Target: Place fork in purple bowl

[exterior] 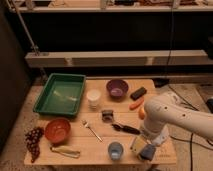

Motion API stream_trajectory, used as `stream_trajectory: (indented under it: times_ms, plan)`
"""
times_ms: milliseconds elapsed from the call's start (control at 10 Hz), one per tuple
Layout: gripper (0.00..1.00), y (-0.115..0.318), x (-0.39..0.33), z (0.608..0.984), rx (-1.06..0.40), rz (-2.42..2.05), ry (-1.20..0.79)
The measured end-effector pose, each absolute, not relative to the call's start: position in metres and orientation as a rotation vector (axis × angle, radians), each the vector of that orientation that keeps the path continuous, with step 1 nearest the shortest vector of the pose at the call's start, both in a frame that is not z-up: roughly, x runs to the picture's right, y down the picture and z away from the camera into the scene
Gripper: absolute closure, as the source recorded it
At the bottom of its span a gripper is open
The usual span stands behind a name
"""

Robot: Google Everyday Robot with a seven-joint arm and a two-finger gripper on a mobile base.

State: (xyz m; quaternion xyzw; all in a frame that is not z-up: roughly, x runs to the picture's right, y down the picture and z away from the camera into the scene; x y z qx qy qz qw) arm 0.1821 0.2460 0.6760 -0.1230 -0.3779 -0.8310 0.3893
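The fork point(92, 130) lies flat on the table point(90, 153), a little left of the middle. It is set on a slant, one end pointing to the far left and the other to the near right. It touches nothing that I can make out. The orange-red bowl point(57, 130) stands just to its left, and a dark-handled utensil point(125, 128) lies to its right.

The purple bowl point(117, 89) stands well apart from the fork, toward the far edge of the table, upright with its paler lilac inside showing. A white cup point(93, 97) stands just left of it, and beyond that is a green tray point(60, 94) whose floor shows only pale streaks. A small blue-grey cup point(115, 150) stands by the near edge. What the cups hold cannot be made out.

The gripper point(142, 149) hangs low over the near right part of the table, just right of the blue-grey cup, at the end of the white arm point(170, 117). Whether it is open or closed I cannot tell, and I see nothing in its hold. The fork is off to its left and a little farther back, clearly apart from it.

Elsewhere, a small dark block point(107, 115) sits near the middle. An orange carrot-like piece point(136, 105) and a black oblong point(138, 93) lie right of the purple bowl. A bunch of dark grapes point(33, 140) is at the left edge, and a banana lies along the near edge.
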Motion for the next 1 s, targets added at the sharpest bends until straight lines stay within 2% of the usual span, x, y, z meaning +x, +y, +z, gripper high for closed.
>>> stream_trajectory:
  times_ms: [700,900,1000]
  plan:
    - [0.2,0.244,0.182,0.675,-0.311,-2.12,-0.955]
    - [0.2,0.226,0.173,0.674,-0.267,-2.153,-0.912]
    - [0.2,0.197,0.158,0.674,-0.224,-2.19,-0.88]
